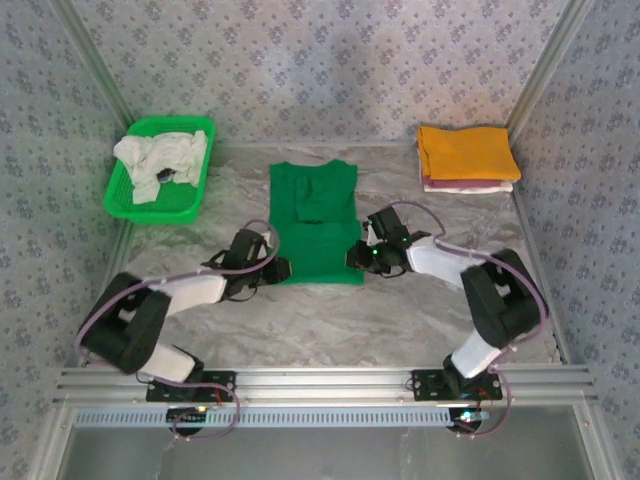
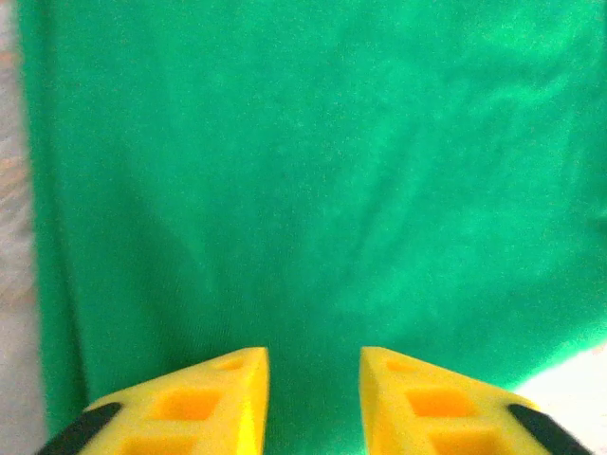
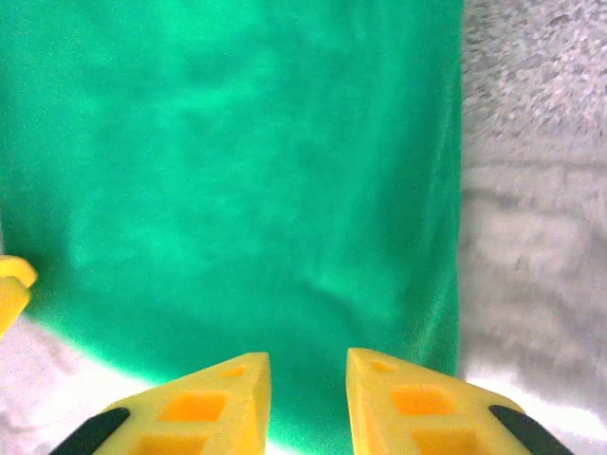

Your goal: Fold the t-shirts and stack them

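Top view: bright green t-shirt (image 1: 315,225), partly folded, flat at mid-table, with the left gripper (image 1: 273,266) at its near-left corner and the right gripper (image 1: 362,258) at its near-right edge. A green mesh basket (image 1: 150,213) of whitish shirts (image 1: 160,158) sits far left, and an orange-yellow shirt (image 1: 465,150) tops pale ones far right. Wrist views add: each gripper's yellow fingers stand slightly parted over the green cloth, nothing pinched between them. Surface: grey marbled table (image 1: 330,320); surround: pale patterned walls (image 1: 330,60), aluminium rail (image 1: 320,378) along the near edge.

The marbled table (image 1: 330,320) carries a green t-shirt (image 1: 315,215), a folded stack (image 1: 467,160) and a basket (image 1: 155,209).
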### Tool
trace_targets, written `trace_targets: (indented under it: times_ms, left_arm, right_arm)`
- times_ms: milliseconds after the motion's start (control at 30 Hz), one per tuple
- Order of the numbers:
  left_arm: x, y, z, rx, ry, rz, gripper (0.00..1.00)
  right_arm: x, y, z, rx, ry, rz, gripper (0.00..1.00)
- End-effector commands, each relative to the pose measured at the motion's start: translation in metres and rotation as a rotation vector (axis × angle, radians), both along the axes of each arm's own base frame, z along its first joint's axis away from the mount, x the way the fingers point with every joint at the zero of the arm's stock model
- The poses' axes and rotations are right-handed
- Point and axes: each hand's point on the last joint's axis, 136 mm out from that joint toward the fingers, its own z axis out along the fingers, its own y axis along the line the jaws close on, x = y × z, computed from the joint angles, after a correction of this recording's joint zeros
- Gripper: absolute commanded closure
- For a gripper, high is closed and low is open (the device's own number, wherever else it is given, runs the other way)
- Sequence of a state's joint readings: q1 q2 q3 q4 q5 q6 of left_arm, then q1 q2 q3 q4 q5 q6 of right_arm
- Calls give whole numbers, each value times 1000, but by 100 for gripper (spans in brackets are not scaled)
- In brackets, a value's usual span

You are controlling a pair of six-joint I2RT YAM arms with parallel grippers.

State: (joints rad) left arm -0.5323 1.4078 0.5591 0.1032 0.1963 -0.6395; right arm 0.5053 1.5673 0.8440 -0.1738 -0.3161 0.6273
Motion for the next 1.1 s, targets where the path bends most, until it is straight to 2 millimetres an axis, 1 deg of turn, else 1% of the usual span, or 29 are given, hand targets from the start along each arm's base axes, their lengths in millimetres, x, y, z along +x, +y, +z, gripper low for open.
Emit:
trace_targets:
  times_ms: [0, 67, 100, 200, 300, 367, 567, 700, 800, 900, 933, 1000, 1067]
  left_arm:
    - [-8, 17, 14, 8, 8, 70, 62]
    - [-11, 20, 11, -1, 43, 61, 62]
    - [-12, 22, 7, 2, 71, 63, 60]
    - [-15, 30, -4, 34, 133, 88, 60]
    - [-18, 42, -14, 67, 165, 122, 59]
    - [-17, 45, -18, 75, 175, 124, 59]
    - [-18, 41, -24, 54, 198, 108, 60]
    - [-22, 36, -32, 54, 208, 92, 63]
    - [-20, 29, -32, 34, 194, 74, 67]
    - [-17, 22, -32, 32, 182, 53, 74]
    - [-17, 20, -32, 31, 180, 51, 80]
    - [-15, 19, -32, 22, 171, 51, 88]
    - [-13, 19, -29, 11, 151, 56, 92]
  right_arm:
    - [-12, -17, 17, -10, -17, -62, 64]
    - [-19, -28, 11, -45, 1, -88, 60]
    - [-20, -31, 9, -49, 11, -91, 59]
    - [-23, -32, -2, -64, 50, -92, 58]
    - [-22, -30, -10, -75, 72, -86, 54]
    - [-21, -27, -17, -73, 83, -80, 54]
    - [-20, -16, -30, -68, 110, -57, 54]
    - [-21, -10, -34, -62, 114, -48, 53]
    - [-20, -5, -38, -54, 120, -42, 54]
    - [-19, 1, -38, -41, 113, -41, 61]
    - [-18, 2, -38, -40, 112, -43, 66]
    - [-17, 4, -37, -35, 103, -46, 79]
    - [-16, 3, -34, -39, 90, -52, 85]
